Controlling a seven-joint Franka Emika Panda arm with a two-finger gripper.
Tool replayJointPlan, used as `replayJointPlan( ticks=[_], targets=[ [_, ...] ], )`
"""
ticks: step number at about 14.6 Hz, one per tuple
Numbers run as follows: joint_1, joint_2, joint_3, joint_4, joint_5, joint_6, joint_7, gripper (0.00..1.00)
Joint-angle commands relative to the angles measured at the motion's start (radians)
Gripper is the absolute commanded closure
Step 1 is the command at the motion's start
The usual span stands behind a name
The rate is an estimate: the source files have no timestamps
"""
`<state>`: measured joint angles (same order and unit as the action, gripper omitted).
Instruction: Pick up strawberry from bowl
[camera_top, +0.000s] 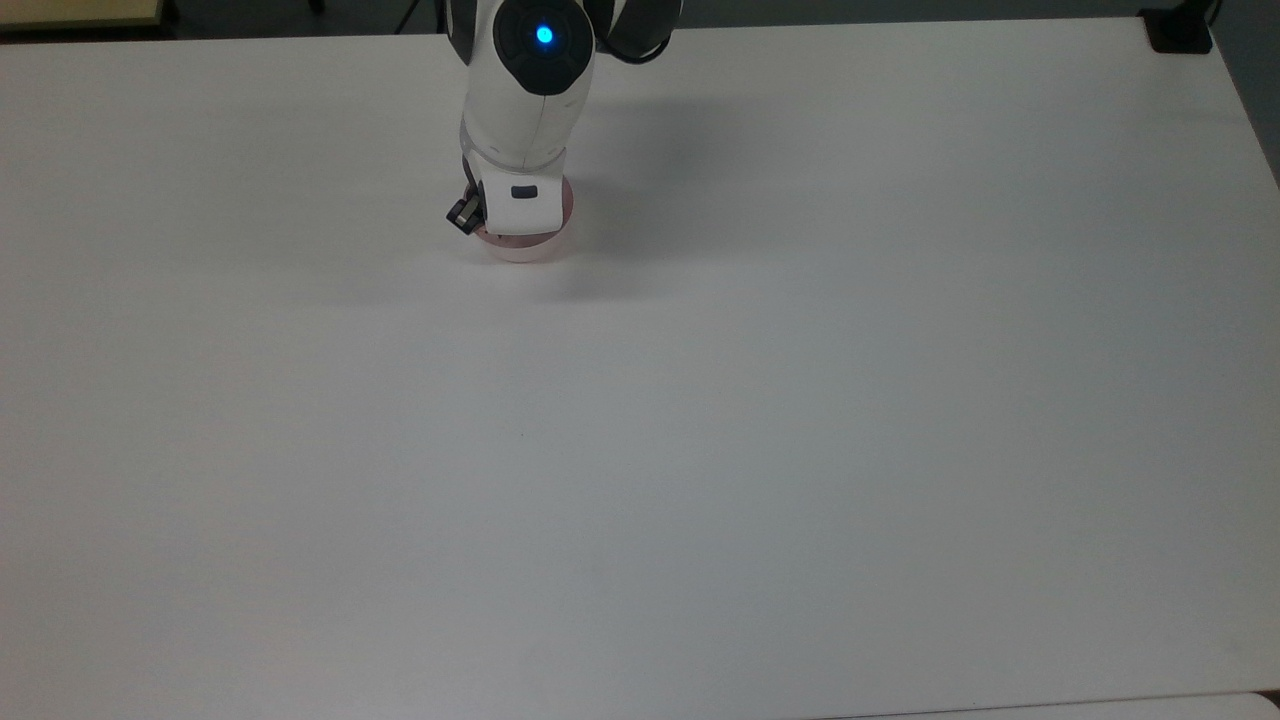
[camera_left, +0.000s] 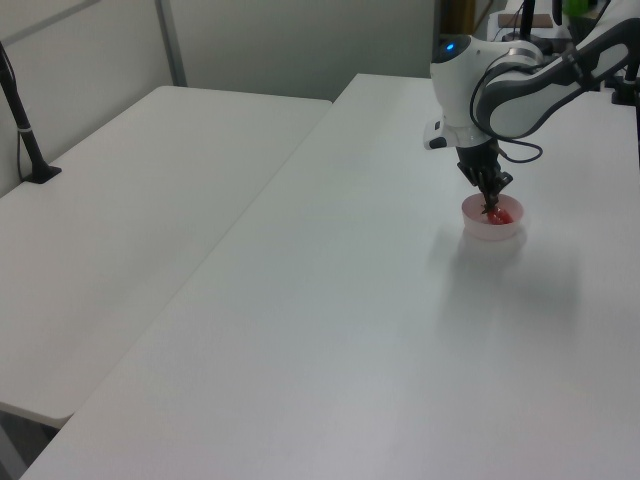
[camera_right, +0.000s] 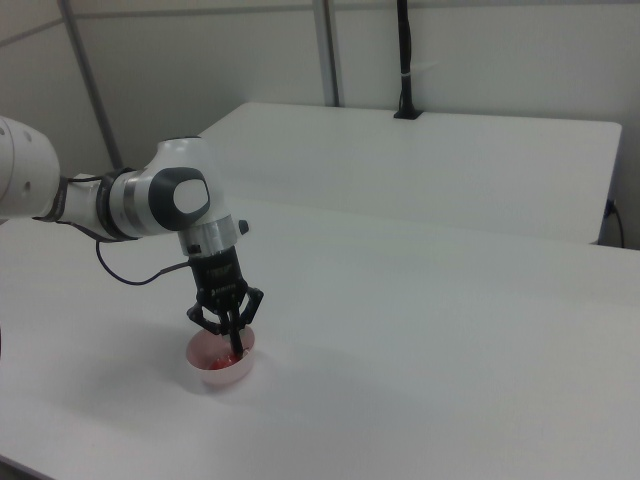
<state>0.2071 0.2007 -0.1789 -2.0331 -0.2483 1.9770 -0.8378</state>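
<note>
Right view: one pale pink plastic bowl (camera_right: 222, 362) holds one glossy red strawberry (camera_right: 224, 358); my gripper (camera_right: 236, 345) pinches it, on white worktop (camera_right: 420, 340).

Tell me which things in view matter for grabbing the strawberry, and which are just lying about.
In the job:
strawberry, lying in the bowl
bowl, pale pink
hand, lowered into the bowl over the strawberry

Just there:
second table, beside the work table
black post, standing on the second table
</note>
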Motion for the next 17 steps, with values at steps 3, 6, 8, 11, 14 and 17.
replayJointPlan(
  ticks=[3, 6, 8, 11, 14, 17],
  targets=[
    [0.025, -0.023, -0.017, -0.012, -0.011, -0.017, -0.009, 1.00],
    [0.026, -0.040, -0.017, 0.008, 0.001, -0.066, -0.010, 1.00],
    [0.026, -0.049, -0.016, 0.030, 0.012, -0.081, -0.003, 1.00],
    [0.026, -0.055, -0.017, 0.092, 0.063, -0.148, -0.009, 1.00],
    [0.023, -0.064, -0.017, 0.162, 0.106, -0.227, -0.014, 1.00],
    [0.011, -0.104, -0.043, 0.180, 0.133, -0.247, -0.010, 1.00]
  ],
)
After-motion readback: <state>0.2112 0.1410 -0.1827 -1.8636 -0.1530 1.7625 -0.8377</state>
